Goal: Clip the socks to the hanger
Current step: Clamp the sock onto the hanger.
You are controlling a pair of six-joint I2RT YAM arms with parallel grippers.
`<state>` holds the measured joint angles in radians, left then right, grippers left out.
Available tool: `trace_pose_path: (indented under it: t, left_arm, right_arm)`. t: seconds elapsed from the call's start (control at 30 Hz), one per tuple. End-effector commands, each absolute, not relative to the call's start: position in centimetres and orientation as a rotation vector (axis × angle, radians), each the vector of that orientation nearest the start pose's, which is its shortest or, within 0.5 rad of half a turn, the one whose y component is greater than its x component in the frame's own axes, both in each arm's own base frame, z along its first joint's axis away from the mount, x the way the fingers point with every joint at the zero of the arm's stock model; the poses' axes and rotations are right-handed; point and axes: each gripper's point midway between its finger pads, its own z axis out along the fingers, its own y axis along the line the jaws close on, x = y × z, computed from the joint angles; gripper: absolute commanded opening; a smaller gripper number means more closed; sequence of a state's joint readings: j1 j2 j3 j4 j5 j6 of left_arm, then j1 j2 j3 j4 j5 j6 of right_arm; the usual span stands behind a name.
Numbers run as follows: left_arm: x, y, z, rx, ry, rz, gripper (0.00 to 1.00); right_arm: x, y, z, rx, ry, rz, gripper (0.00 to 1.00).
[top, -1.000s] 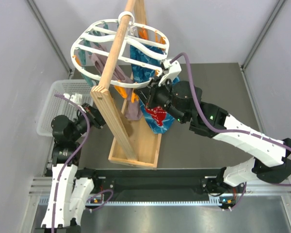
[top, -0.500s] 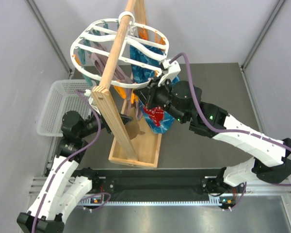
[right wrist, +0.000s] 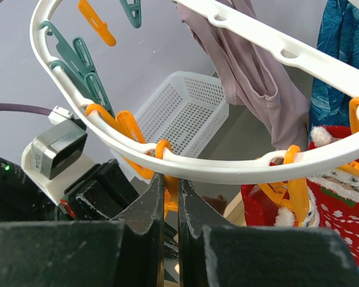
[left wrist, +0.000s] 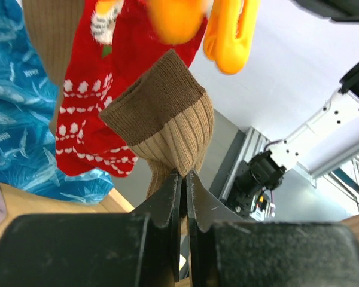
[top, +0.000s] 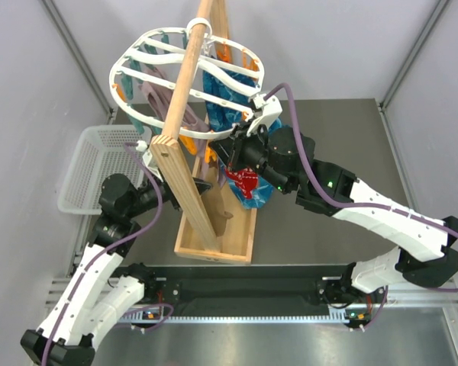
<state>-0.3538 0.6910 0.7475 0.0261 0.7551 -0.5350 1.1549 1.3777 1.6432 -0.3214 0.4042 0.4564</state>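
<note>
Wrist views alone show left gripper (left wrist: pixel 183 175) pinching tan sock (left wrist: pixel 167 116), right gripper (right wrist: pixel 170 179) squeezing orange peg (right wrist: pixel 165 150).

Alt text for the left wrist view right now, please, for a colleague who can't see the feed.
The left gripper is shut on the lower part of a tan-brown sock, whose darker brown cuff points up toward blurred orange pegs. Behind it hangs a red sock with white pattern, with blue patterned fabric at the left edge.

Wooden pole stand (top: pixel 181 185) upright on dark table (top: pixel 332 130); white mesh basket (top: pixel 82 164) at table's left edge.
</note>
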Motion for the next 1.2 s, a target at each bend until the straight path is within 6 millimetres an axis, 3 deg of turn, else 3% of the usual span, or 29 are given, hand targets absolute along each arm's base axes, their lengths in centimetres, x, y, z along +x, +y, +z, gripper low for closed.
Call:
trace_pose_path:
  t: [0.0,1.17]
  left_arm:
    - [18.0,-20.6,36.9,0.51,1.442,-1.191,0.0]
    - [15.2,-21.1,39.9,0.563,1.31,-1.332,0.0]
  right_arm:
    - [24.5,36.2,40.2,-0.289,1.773,0.716,0.0]
    - [24.4,37.0,39.6,-0.284,1.777,0.755,0.0]
